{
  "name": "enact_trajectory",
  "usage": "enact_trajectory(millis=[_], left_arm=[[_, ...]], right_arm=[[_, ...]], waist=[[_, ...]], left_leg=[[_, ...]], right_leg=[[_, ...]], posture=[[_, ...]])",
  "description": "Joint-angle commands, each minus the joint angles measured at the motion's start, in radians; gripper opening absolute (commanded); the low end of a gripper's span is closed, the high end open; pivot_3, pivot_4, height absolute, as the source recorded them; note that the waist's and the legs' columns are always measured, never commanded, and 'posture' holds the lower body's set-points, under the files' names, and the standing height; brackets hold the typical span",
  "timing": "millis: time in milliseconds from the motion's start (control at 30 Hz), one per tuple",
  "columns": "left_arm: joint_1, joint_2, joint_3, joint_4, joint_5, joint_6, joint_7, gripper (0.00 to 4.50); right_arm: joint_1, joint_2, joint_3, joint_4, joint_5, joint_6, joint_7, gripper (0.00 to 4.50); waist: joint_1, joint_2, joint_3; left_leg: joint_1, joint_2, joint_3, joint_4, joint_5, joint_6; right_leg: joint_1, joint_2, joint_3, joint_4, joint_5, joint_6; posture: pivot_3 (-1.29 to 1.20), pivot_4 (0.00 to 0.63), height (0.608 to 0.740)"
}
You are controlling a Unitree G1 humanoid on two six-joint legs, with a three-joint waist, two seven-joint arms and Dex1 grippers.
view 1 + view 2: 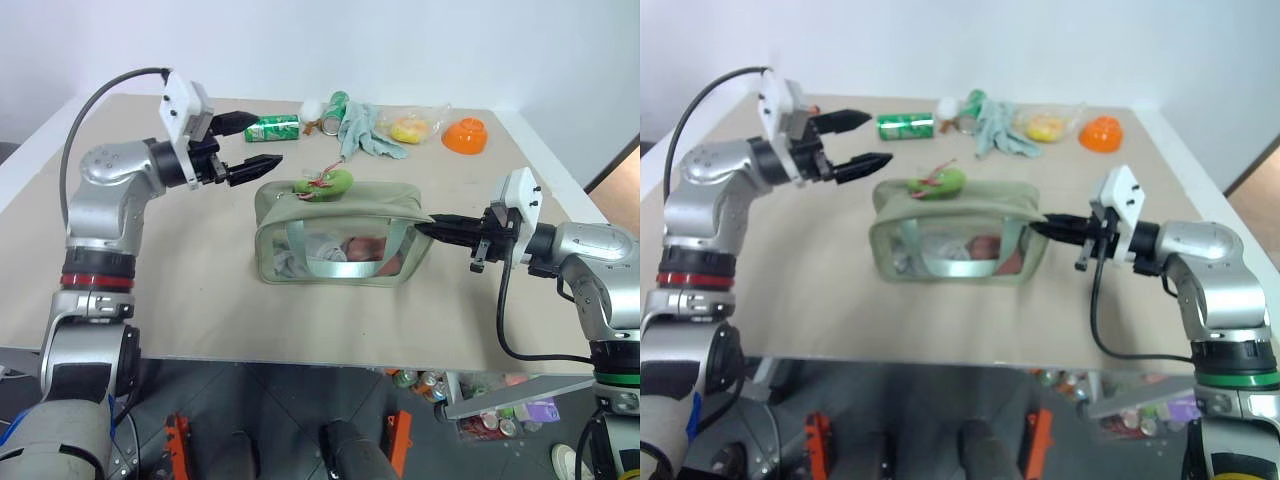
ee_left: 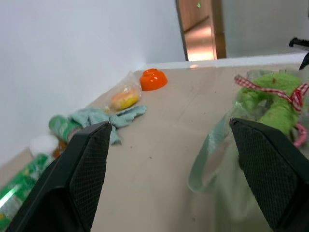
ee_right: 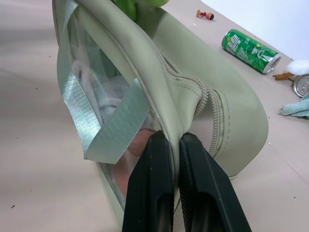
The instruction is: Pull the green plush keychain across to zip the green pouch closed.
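1. Left eye view: the green pouch (image 1: 340, 235) stands on the beige table (image 1: 200, 270) with the green plush keychain (image 1: 327, 184) lying on its top, toward the left end. The left gripper (image 1: 255, 141) hangs in the air just left of and above the pouch, fingers spread apart and holding nothing; the keychain is a short way to its right and lower. The right gripper (image 1: 432, 228) is pinched together on the pouch's right end
2. Right eye view: along the far edge lie a green soda can (image 1: 907, 126), a pale grey-green glove (image 1: 997, 126), a clear bag with something yellow (image 1: 1047, 126) and an orange bowl (image 1: 1101, 133)
3. Left wrist view: the two black fingers (image 2: 87, 169) stand wide apart, with the keychain and its red-checked ribbon (image 2: 270, 90) near the far finger, not between them
4. Right wrist view: the fingers (image 3: 157, 188) clamp the pouch's fabric edge beside the zipper's end (image 3: 210, 104); the keychain peeks out at the pouch's far end, well apart from this gripper
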Motion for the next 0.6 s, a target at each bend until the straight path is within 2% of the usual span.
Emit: enact_trajectory(millis=[33,167,267,333,600], left_arm=[[0.084,0.026,0.091,-0.168,-0.105,0.119,0.054,4.05],[0.359,0.037,0.171,-0.487,-0.29,0.357,0.13,4.05],[0.466,0.049,0.191,-0.616,-0.363,0.437,0.175,4.05],[0.504,0.059,0.187,-0.66,-0.391,0.468,0.188,4.05],[0.487,0.033,0.073,-0.61,-0.268,0.347,0.234,4.05]], right_arm=[[-0.022,-0.006,-0.012,-0.002,0.003,-0.015,0.008,0.0],[-0.023,0.001,-0.009,0.0,0.002,-0.012,0.007,0.0],[-0.027,0.006,-0.003,0.007,-0.001,-0.015,0.01,0.0],[-0.037,0.01,0.003,0.019,-0.004,-0.019,0.013,0.0],[-0.075,0.024,0.02,0.054,-0.018,-0.036,0.022,0.0]], waist=[[0.0,0.0,0.0],[-0.005,0.001,0.0],[0.0,0.0,0.0],[0.002,0.0,0.0],[-0.003,0.001,0.0]], left_leg=[[0.0,0.0,0.0,0.0,0.0,0.0],[0.001,0.001,0.001,0.001,0.0,0.0],[0.001,0.001,0.0,0.004,0.0,0.0],[0.0,0.001,-0.003,0.008,0.0,0.0],[0.011,-0.002,-0.001,0.009,0.003,0.004]], right_leg=[[0.0,0.0,0.0,0.0,0.0,0.0],[0.0,0.0,0.001,0.003,0.0,0.0],[0.0,-0.001,-0.001,0.006,-0.002,0.001],[0.001,0.0,-0.003,0.008,-0.002,0.0],[0.011,0.0,0.001,0.008,-0.002,-0.006]], posture=[[0.0,0.15,0.74],[0.0,0.15,0.74],[0.0,0.15,0.74],[0.0,0.15,0.74],[0.0,0.15,0.74]])
